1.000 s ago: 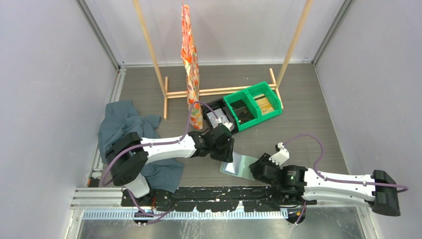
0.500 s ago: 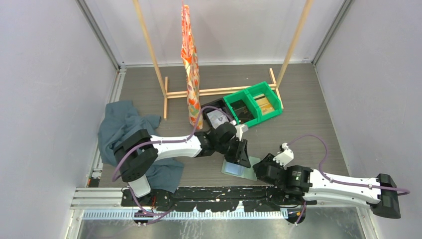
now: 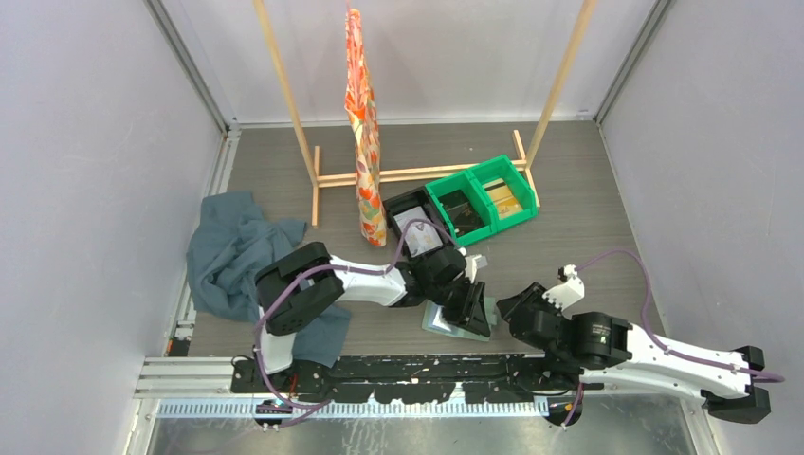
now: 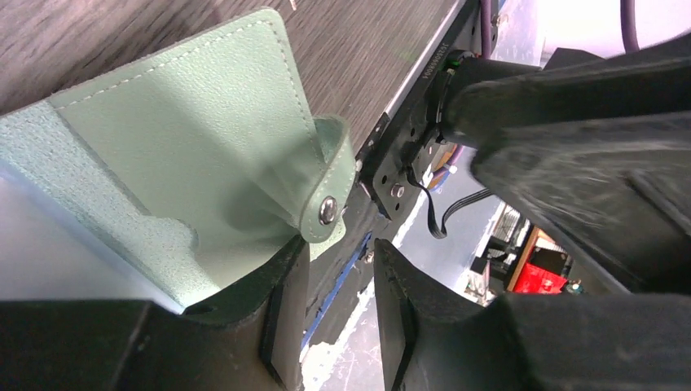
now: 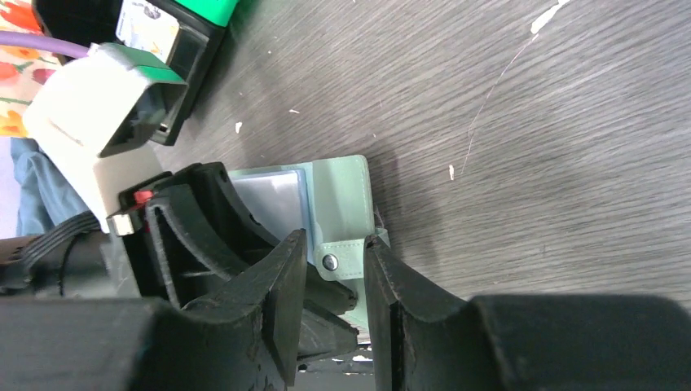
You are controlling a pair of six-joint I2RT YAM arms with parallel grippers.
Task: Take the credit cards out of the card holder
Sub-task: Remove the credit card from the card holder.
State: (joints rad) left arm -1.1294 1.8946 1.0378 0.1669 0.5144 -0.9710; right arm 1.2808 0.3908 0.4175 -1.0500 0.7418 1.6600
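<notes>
**Two grippers meet at the open card holder**

The card holder (image 4: pixel 187 147) lies open on the table (image 3: pixel 588 237) under the left gripper (image 4: pixel 338 265). That gripper's fingers stand a narrow gap apart with nothing seen between them. The right gripper (image 5: pixel 334 248) is raised clear of the holder's snap tab (image 5: pixel 330 262). A pale blue inner panel (image 5: pixel 269 191) shows, its contents unreadable. Beyond the left gripper a black bin (image 3: pixel 417 227) holds a pale item. Two green bins (image 3: pixel 484 199) hold dark and yellowish things. The holder sits by the black rail (image 3: pixel 379 370) at the near edge. Open tabletop stretches beyond the right gripper.
</notes>
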